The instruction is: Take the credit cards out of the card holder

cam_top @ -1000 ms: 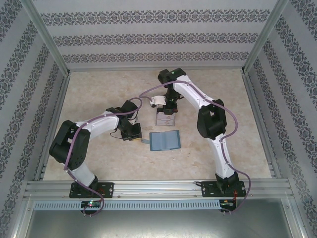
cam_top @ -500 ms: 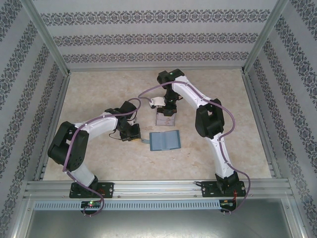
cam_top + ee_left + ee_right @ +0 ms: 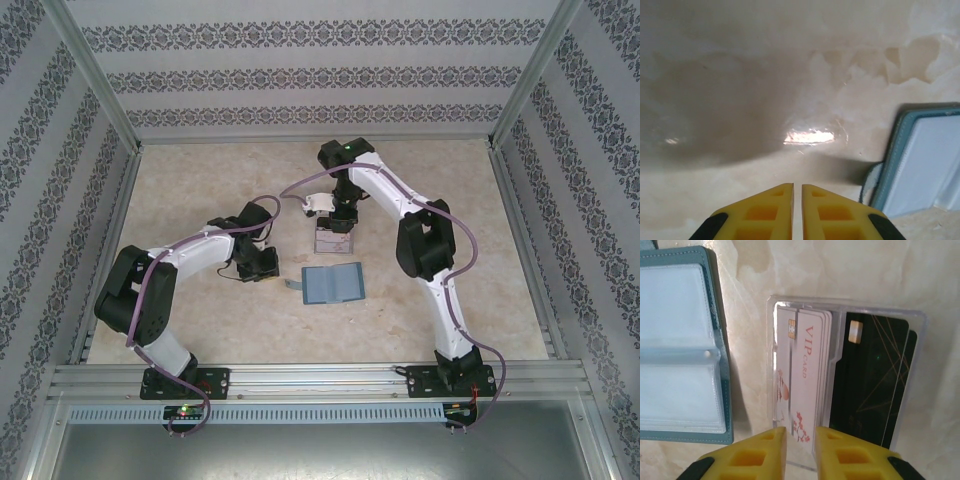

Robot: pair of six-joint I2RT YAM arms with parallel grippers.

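From where I stand I count one card holder [image 3: 333,284] with two panels, and one clear box [image 3: 333,238] above it at mid-frame, both on the one bench [image 3: 200,190]. Inside the box are two piles. The pale cards [image 3: 807,375] at centre number at least three by their stepped edges, though I can't fix the exact count. The dark cards [image 3: 875,390] at right number two. There are two arms, the left arm [image 3: 200,245] and the right arm [image 3: 395,195]. Each has one claw, the left claw [image 3: 797,189] and the right claw [image 3: 800,432].
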